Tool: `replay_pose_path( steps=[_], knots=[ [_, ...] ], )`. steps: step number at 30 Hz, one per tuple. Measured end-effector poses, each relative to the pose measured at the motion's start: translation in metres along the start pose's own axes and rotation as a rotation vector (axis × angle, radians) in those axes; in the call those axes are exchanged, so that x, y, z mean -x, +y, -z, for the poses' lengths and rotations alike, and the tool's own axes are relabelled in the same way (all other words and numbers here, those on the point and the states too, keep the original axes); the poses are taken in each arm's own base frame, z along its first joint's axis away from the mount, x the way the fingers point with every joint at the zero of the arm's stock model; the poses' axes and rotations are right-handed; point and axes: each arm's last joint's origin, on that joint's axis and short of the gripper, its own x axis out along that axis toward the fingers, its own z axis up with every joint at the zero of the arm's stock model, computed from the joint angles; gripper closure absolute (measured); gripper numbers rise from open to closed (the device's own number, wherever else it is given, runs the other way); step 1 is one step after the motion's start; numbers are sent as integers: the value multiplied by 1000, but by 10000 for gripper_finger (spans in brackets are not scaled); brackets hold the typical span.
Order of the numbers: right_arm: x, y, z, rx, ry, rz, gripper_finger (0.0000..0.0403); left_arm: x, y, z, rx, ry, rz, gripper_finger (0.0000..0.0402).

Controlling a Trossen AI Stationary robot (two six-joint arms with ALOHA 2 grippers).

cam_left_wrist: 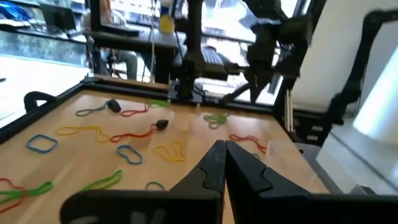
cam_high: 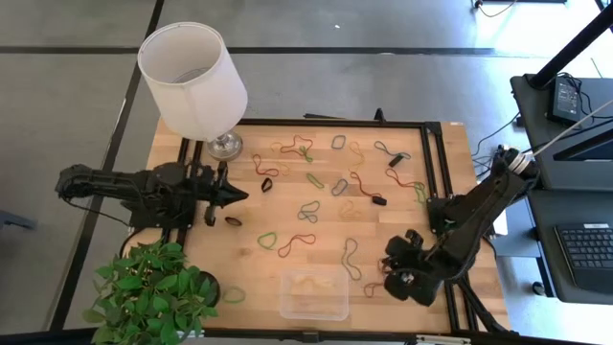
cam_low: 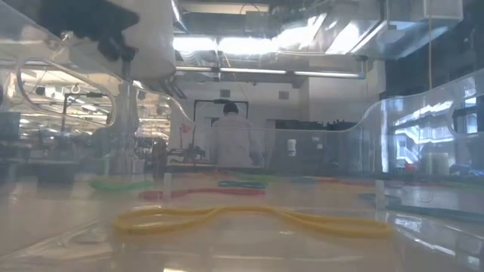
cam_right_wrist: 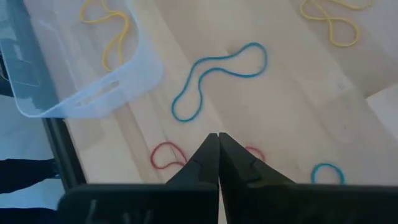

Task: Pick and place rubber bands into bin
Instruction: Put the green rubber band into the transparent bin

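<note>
A: Starting at the left of the overhead frame, the left gripper is pinched shut with nothing in it, below the lamp. Any risk there?

B: Little for now, though a careless sweep could knock the lamp or brush the plant at lower left.

A: The rubber bands lie scattered over the middle of the table. The bin is at bottom centre, with one yellow band in it.

B: At lower right, the right gripper is also closed and empty, tips above a red band, the bin's corner well off to the left. Descending shut, it would only press the band flat, or slide it. Opening wide there would clear the bin's rim.
</note>
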Motion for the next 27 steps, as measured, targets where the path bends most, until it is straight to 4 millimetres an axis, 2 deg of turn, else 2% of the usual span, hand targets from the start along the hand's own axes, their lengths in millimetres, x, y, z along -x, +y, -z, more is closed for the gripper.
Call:
replay_pose_path(
  steps=[6, 11, 18, 22, 27],
  knots=[
    [8, -21, 5, 104, -5, -34, 403, -44, -12, -30, -2, 108, 20, 395],
    [18, -26, 0, 239, -24, -71, 403, -76, -21, -49, 54, 56, 52, 395],
    [25, -30, -4, 349, -67, -77, 403, -105, -22, -54, 61, -87, 64, 395],
    [26, -31, -5, 344, -85, -75, 403, -116, -21, -49, 62, -109, 50, 395],
    [26, -32, -8, 253, -199, -30, 403, -127, -15, -38, 27, -77, -19, 396]
  ],
)
